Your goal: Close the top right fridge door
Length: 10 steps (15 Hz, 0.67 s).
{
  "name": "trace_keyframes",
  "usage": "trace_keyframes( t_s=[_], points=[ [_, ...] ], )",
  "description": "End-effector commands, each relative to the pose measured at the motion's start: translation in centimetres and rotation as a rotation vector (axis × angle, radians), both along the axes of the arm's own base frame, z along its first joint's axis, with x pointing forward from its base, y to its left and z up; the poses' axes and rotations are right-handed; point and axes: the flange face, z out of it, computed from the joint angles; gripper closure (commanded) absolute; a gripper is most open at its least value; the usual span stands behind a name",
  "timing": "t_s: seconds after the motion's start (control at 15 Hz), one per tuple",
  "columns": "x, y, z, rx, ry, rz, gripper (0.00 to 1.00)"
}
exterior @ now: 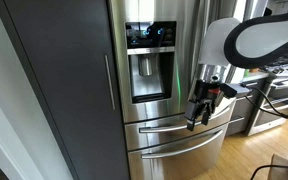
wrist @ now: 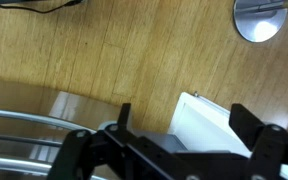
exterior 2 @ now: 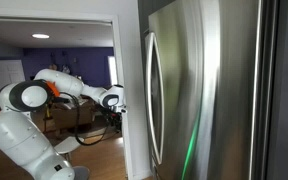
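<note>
The top right fridge door (exterior 2: 209, 80) is a tall brushed-steel panel with a long vertical bar handle (exterior 2: 149, 95) and fills the right of an exterior view. My gripper (exterior 2: 117, 100) is out in front of the fridge at mid height, with a clear gap to the door's handle. From the front, the gripper (exterior: 199, 108) hangs before the steel drawers, right of the dispenser door (exterior: 151, 60), and the arm hides most of the right door. In the wrist view the gripper (wrist: 189, 130) is open with a white panel (wrist: 204, 118) between its fingers, above the wood floor.
A dark cabinet (exterior: 64, 90) stands beside the dispenser door. Wide steel drawers with horizontal handles (exterior: 174, 135) lie below; their handles also show in the wrist view (wrist: 14, 140). A round steel object (wrist: 259, 18) sits on the floor. Furniture (exterior 2: 84, 120) stands behind the arm.
</note>
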Motion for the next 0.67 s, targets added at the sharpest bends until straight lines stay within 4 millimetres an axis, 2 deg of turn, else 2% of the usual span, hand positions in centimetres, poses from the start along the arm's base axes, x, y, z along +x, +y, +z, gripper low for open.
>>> trace_keyframes(
  t_s=[0.0,0.33,0.6],
  points=[
    [0.0,0.0,0.0,0.0,0.001,0.0,0.0],
    [-0.2,-0.5,0.1,-0.028,-0.007,0.005,0.0],
    [-2.4,-4.7,2.9,-0.232,-0.089,-0.036,0.0]
  ],
)
